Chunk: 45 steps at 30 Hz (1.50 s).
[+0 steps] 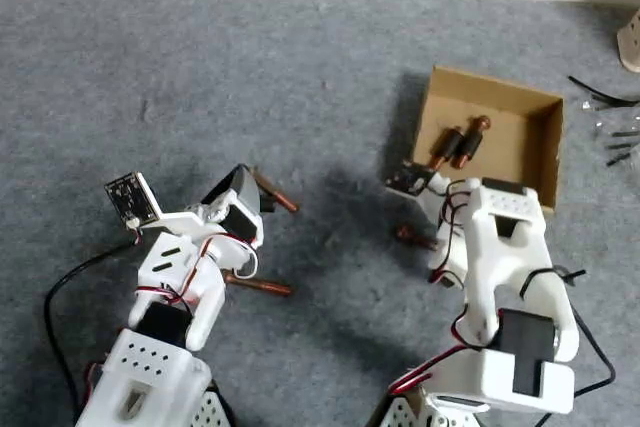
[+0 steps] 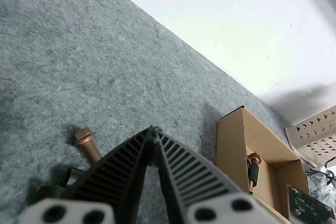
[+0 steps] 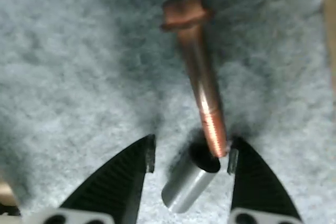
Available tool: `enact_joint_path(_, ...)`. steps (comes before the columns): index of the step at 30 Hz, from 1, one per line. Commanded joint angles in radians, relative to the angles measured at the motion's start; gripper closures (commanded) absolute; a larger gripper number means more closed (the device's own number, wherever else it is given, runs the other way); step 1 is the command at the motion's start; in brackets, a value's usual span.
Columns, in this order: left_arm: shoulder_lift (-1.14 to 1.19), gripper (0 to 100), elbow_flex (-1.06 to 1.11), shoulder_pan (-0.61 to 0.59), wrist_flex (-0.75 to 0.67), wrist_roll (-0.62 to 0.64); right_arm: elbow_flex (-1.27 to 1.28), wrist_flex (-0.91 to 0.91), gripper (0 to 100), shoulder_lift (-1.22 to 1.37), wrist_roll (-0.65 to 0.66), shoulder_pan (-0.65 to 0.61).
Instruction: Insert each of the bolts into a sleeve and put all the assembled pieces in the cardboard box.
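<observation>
The cardboard box (image 1: 520, 137) sat upper right in the high view, assembled pieces (image 1: 455, 147) inside. The left gripper (image 2: 153, 134) had fingers pressed together; the right gripper (image 3: 191, 153) had them spread around the sleeve (image 3: 188, 183). We judged the bolt (image 3: 197, 72) below the box stiff, slick, best held mid-shank; its long axis aimed the threaded tip at the sleeve's mouth.
</observation>
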Motion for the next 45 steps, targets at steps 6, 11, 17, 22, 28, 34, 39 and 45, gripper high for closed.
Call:
enact_joint_path(6,-0.015,99,-0.008,-0.004,0.000,0.000,-0.005,-0.193,79.4,0.082,0.012,0.079)
enact_joint_path(11,-0.015,99,-0.008,-0.004,0.000,0.000,-0.010,-0.202,96.8,0.139,0.015,0.087)
enact_joint_path(17,-0.015,99,-0.008,-0.004,0.000,0.000,-0.010,-0.197,99.4,0.148,0.015,0.088)
enact_joint_path(22,-0.015,99,-0.008,-0.004,0.000,0.000,-0.013,-0.124,99.4,0.111,0.014,0.091)
enact_joint_path(28,-0.015,99,-0.008,-0.004,0.000,0.000,-0.007,0.004,99.4,-0.160,0.011,0.085)
enact_joint_path(34,-0.015,99,-0.008,-0.004,0.000,0.000,0.084,0.018,99.4,-0.452,0.008,0.079)
enact_joint_path(39,-0.015,99,-0.008,-0.004,0.000,0.000,0.202,0.019,99.4,-0.645,-0.020,0.030)
enact_joint_path(45,-0.015,99,-0.008,-0.005,0.000,0.000,0.328,0.016,99.4,-0.886,-0.137,-0.022)
